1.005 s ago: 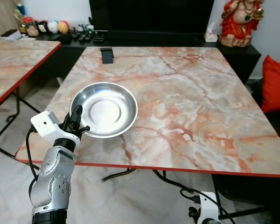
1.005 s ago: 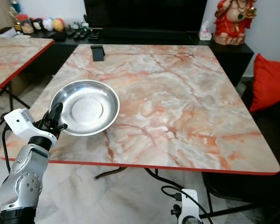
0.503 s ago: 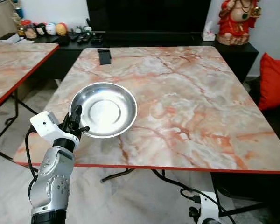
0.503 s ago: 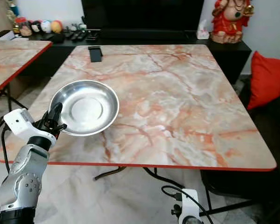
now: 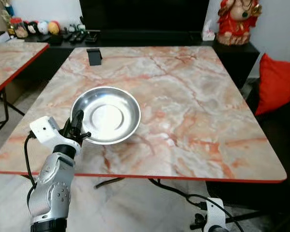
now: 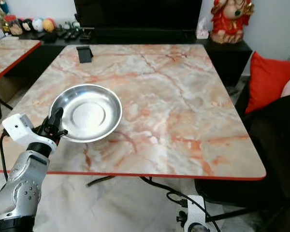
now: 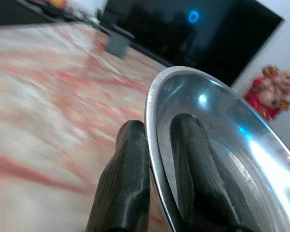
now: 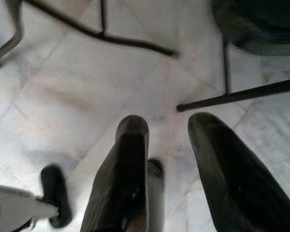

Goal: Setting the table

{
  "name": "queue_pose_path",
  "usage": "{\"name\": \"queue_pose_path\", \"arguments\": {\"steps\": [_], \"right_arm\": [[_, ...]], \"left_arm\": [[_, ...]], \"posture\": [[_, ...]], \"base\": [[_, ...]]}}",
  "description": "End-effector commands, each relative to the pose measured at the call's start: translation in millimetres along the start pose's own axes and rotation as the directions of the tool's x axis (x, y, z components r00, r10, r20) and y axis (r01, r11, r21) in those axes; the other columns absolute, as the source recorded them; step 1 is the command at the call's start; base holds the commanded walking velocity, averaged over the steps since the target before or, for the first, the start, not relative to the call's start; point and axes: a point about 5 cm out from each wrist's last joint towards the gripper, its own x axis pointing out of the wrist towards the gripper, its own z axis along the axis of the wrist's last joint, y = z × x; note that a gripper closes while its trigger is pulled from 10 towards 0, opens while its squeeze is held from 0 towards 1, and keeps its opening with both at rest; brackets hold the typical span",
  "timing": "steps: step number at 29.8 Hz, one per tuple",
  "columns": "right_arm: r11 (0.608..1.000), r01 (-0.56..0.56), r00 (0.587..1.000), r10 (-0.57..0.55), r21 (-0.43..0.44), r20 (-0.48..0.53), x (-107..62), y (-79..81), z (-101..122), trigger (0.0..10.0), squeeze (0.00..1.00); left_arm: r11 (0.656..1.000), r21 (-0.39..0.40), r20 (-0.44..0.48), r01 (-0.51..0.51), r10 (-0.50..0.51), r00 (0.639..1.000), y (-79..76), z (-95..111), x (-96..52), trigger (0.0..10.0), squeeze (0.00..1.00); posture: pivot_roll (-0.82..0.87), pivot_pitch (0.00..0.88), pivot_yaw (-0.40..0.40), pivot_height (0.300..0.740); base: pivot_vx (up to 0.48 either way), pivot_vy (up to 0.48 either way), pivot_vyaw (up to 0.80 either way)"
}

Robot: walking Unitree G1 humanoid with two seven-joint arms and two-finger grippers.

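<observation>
The left gripper pinches the near-left rim of a round stainless steel plate, its 2 black fingers closed narrowly with 1 on the outside of the rim and 1 inside the dish. The plate sits over the near-left part of the marble-patterned table, tilted slightly, its far edge well clear of the tabletop. A small dark phone stand stands near the table's far-left edge. The right gripper hangs low below the table edge, over the pale tiled floor, its 2 fingers parted with a clear gap and holding nothing
</observation>
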Motion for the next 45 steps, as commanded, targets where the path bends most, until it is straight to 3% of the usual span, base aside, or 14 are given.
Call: {"name": "queue_pose_path", "arguments": {"steps": [1, 12, 20, 28, 45], "right_arm": [[1.0, 0.007, 1.0, -0.007, 0.007, -0.013, -0.7, -3.2, -2.7, 10.0, 0.0], [1.0, 0.004, 1.0, -0.004, -0.001, -0.014, -0.3, -2.1, -1.6, 10.0, 0.0], [1.0, 0.002, 1.0, -0.002, 0.001, -0.014, -0.1, -1.5, -1.2, 10.0, 0.0], [1.0, -0.004, 1.0, 0.004, -0.003, -0.015, -0.1, -1.1, -1.0, 10.0, 0.0], [1.0, -0.015, 1.0, 0.015, -0.01, -0.018, -0.1, -0.7, -1.1, 10.0, 0.0]], "left_arm": [[0.999, -0.01, 0.014, 0.045, -0.045, 0.999, -8.5, 5.0, 1.4, 10.0, 0.0], [0.999, -0.004, -0.01, 0.05, -0.05, 0.999, -8.8, 2.1, 1.3, 10.0, 0.0], [0.996, 0.046, -0.057, -0.073, 0.076, 0.995, 8.4, -5.3, -1.9, 10.0, 0.0], [0.997, 0.078, -0.245, -0.003, 0.022, 0.969, 4.6, -29.5, -3.0, 10.0, 0.0], [0.991, 0.133, -0.313, -0.002, 0.043, 0.949, 8.2, -36.5, -6.1, 10.0, 0.0]], "posture": [[-0.05, 0.0, 0.008, 0.707], [-0.06, 0.0, 0.017, 0.707], [-0.05, 0.0, 0.018, 0.707], [-0.06, 0.0, 0.021, 0.707], [-0.06, 0.0, 0.02, 0.707]], "base": [[0.0, 0.0, -0.69], [0.0, 0.0, -0.3], [0.0, 0.0, 0.0], [0.0, 0.0, 0.0], [0.0, 0.0, 0.0]]}}
